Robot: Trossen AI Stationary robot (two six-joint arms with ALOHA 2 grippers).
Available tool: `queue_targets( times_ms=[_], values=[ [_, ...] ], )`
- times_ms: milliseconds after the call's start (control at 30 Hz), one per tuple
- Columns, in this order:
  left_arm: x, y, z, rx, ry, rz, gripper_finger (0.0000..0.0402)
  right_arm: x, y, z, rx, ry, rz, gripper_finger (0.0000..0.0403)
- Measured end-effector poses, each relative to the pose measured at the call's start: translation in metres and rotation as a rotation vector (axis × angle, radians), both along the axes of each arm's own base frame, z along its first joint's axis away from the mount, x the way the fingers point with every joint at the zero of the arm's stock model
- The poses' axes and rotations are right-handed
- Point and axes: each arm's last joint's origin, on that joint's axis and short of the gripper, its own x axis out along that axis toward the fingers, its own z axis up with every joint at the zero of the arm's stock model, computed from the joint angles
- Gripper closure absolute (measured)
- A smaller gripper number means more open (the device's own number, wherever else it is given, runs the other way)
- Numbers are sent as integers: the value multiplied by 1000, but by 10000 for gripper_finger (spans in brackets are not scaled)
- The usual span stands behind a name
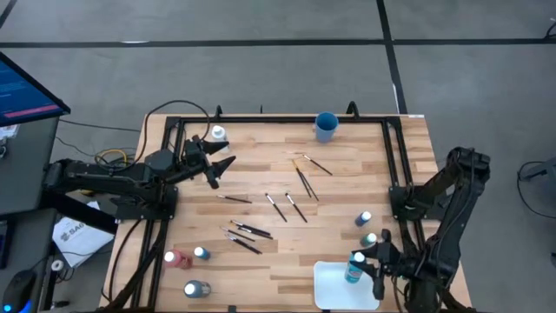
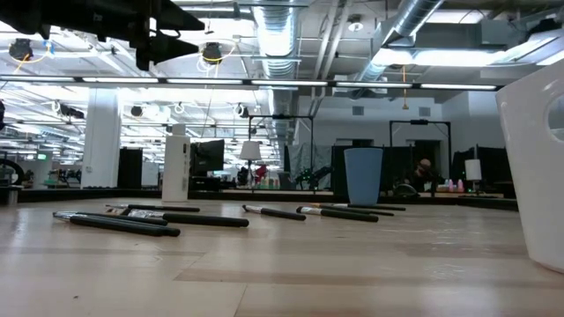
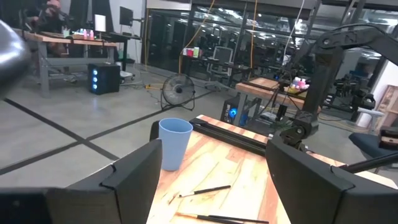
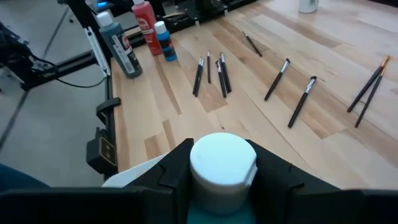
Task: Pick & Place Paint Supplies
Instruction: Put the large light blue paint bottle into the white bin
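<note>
Presently, the right gripper (image 1: pixel 363 268) grasps a teal paint bottle (image 1: pixel 354 267) by its white cap (image 4: pixel 222 163), uppermost between the fingers, held over the far edge of the white tray (image 1: pixel 334 291) at the table's front right. The tray appears to hold nothing else as yet, so placement is judged to be at its very start.

Outstanding items: two bottles (image 1: pixel 364 217) standing just beyond the tray on the right; three more bottles (image 1: pixel 178 258) grouped at the front left; one pale bottle (image 1: pixel 217 133) at the back left. Roughly ten brushes (image 1: pixel 301 183) lie scattered across the middle of the table. The blue cup (image 1: pixel 326 127) stands empty-looking at the back edge.

The left gripper (image 1: pixel 221 167) waits above the back left of the table, fingers spread and holding nothing.
</note>
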Motion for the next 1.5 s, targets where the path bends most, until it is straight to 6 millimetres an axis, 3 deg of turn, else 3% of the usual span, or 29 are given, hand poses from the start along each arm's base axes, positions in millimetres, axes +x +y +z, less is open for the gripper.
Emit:
queue_targets(
  times_ms=[300,633,1133,1500],
  values=[
    [0,0,0,-1,1,17,121,18,8,-11,-67,4,13,285],
    [0,0,0,-1,-5,17,121,46,5,-6,-146,8,42,285],
    [0,0,1,-1,-7,16,121,74,25,-33,-131,-38,38,284],
    [0,0,1,-1,-7,16,121,78,22,-33,-158,-29,35,284]
  ],
)
